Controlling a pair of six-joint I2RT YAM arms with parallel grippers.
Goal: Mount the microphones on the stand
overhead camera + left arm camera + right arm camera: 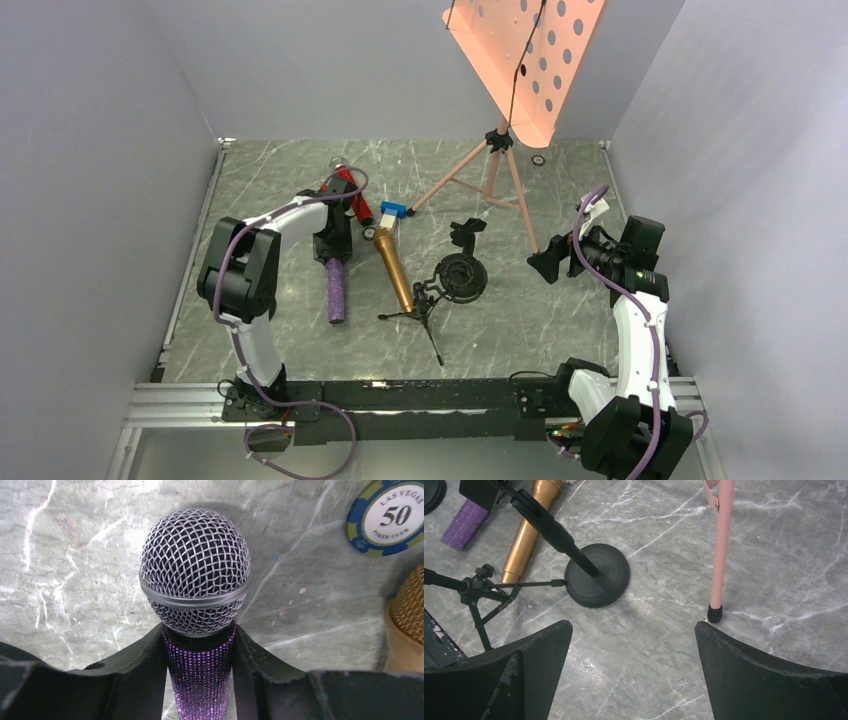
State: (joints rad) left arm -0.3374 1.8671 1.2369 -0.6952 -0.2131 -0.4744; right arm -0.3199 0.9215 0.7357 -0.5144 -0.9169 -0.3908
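At left, left gripper (199,645) clamps glittery purple mic (195,575) below its round silver mesh head; right gripper (633,627) gapes wide over marble tabletop (664,670) nr pink leg (720,545).

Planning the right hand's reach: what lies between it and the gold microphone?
The black round-based stand and the small black tripod sit between the right hand and the gold microphone, clearest in the top view.

walls (330,60): plain pale grey | tabletop (560,320): dark grey marble, white veins
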